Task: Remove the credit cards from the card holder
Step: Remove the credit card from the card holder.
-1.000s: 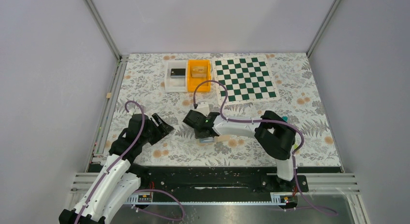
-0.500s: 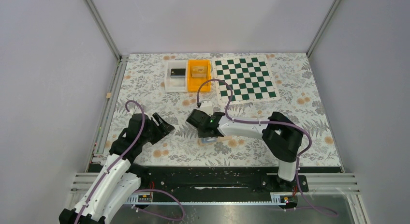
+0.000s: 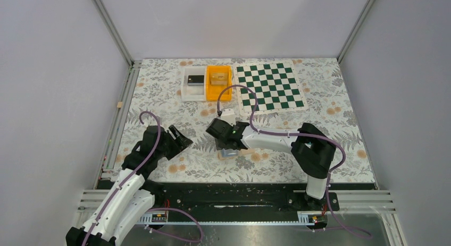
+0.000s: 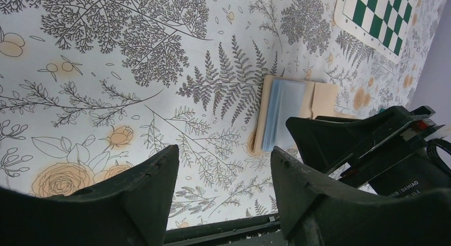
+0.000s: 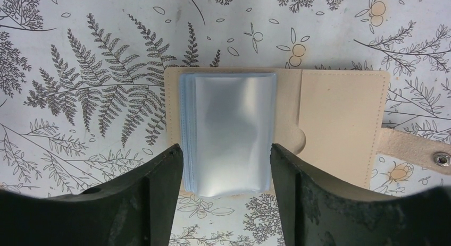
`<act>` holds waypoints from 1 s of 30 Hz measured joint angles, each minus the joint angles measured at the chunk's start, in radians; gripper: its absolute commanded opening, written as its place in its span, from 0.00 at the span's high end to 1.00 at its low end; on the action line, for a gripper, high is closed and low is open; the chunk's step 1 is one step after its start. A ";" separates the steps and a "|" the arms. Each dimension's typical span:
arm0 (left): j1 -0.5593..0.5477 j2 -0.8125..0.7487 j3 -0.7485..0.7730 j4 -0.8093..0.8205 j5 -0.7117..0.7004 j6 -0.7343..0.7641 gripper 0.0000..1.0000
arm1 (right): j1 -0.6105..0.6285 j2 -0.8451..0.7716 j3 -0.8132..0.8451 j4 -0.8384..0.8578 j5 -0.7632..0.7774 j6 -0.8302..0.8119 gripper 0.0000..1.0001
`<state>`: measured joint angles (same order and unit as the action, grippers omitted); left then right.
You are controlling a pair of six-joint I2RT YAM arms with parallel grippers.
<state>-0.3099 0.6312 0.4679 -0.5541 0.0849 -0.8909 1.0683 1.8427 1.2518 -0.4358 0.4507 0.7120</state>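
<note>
While the card holder lies open and flat on the floral tablecloth near the middle of the table, the right gripper hangs directly over it with its two black fingers spread. From the wrist camera, one finger sits at each side of a stack of cloudy, pale blue plastic sleeves. These sleeves cover the tan panel farthest from the closing strap. Nothing is pinched, and whether the fingers touch the sleeves cannot be told. The other panel is a plain tan pocket with a rounded thumb notch. No card edge shows clearly, so where the cards sit is uncertain. The left gripper hovers well to the left, also spread and empty, looking across at the holder. The step in hand appears to be getting a first grip on the contents. To do it well, the right gripper would likely need to come down squarely and close on a card edge, not on the slippery sleeves. The light holder may lift or slide along with the card, so the left gripper could press down on the tan pocket or the strap to anchor it. A slow pull along the sleeve opening should lower the risk of dragging the whole holder.
</note>
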 measured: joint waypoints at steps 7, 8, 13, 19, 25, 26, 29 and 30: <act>0.000 -0.001 -0.004 0.003 0.004 0.000 0.37 | -0.006 0.042 0.008 0.000 0.000 -0.002 0.32; 0.000 -0.001 -0.004 0.003 0.005 0.000 0.37 | -0.009 0.053 0.008 0.000 0.000 -0.004 0.32; 0.000 -0.001 -0.004 0.003 0.008 0.000 0.37 | -0.017 0.067 0.008 0.002 0.000 -0.005 0.29; 0.000 -0.001 -0.004 0.003 0.010 0.000 0.37 | -0.018 0.068 0.008 0.014 -0.023 -0.004 0.27; 0.000 0.000 -0.004 0.003 0.010 0.000 0.37 | -0.018 0.068 0.008 0.023 -0.049 -0.004 0.28; 0.000 0.000 -0.004 0.003 0.010 0.000 0.37 | -0.018 0.068 0.008 0.023 -0.051 -0.003 0.27; 0.000 0.000 -0.004 0.003 0.010 0.000 0.37 | -0.018 0.068 0.008 0.024 -0.053 -0.003 0.25; 0.000 -0.001 -0.004 0.003 0.010 0.000 0.37 | -0.018 0.068 0.008 0.023 -0.054 -0.003 0.25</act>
<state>-0.3099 0.6304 0.4637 -0.5507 0.0948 -0.8909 1.0500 1.9102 1.2602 -0.4126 0.3969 0.7094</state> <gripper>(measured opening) 0.632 0.741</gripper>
